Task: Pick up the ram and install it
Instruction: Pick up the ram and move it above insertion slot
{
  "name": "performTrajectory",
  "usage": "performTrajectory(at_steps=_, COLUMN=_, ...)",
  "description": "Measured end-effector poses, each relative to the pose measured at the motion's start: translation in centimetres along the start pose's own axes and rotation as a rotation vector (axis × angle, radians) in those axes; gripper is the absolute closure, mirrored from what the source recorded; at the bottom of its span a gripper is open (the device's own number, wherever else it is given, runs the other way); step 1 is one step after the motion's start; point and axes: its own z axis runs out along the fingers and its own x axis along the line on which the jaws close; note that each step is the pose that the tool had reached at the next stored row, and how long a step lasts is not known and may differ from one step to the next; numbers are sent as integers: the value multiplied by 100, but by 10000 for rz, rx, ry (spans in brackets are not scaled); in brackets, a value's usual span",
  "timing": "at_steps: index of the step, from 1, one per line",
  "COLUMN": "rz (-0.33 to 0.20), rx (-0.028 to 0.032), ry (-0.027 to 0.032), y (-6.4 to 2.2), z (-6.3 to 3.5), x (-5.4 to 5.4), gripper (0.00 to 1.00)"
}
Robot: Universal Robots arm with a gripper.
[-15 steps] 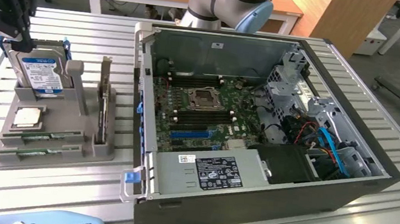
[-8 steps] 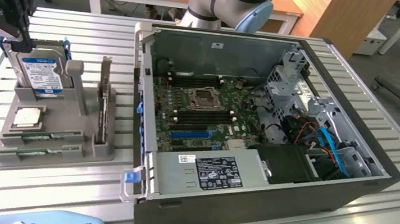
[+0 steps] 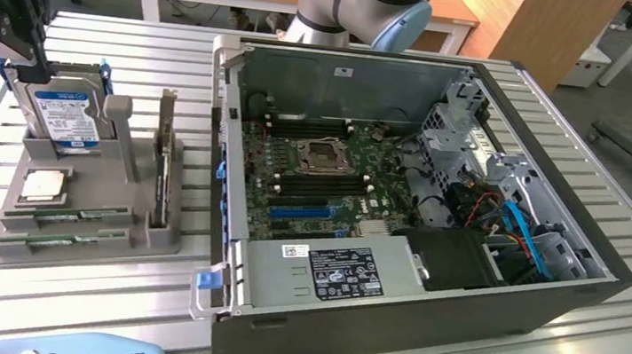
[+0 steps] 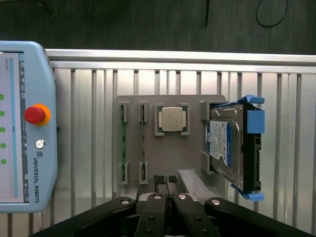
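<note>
Two green ram sticks (image 3: 64, 218) (image 3: 56, 240) lie in the front slots of a grey holder (image 3: 93, 254) at the exterior view's left. In the wrist view they stand edge-on, one ram stick (image 4: 122, 143) beside the other ram stick (image 4: 143, 143). My gripper (image 3: 33, 64) hangs over the holder's far end, above the hard drive, well apart from the sticks. Its black fingertips (image 4: 165, 178) are pressed together, shut with nothing between them.
The holder also carries a silver hard drive with a blue label (image 3: 66, 117) (image 4: 224, 145) and a square silver processor (image 3: 43, 186) (image 4: 171, 119). An open computer case (image 3: 542, 283) with its motherboard (image 3: 317, 164) sits to the exterior view's right. A teach pendant (image 4: 27, 123) (image 3: 58, 349) lies near the holder.
</note>
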Motion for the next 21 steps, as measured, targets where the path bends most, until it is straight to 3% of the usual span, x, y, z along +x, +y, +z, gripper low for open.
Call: performTrajectory(at_steps=21, rz=-102, rx=-1, ry=5, y=0, z=0, x=0, gripper=89)
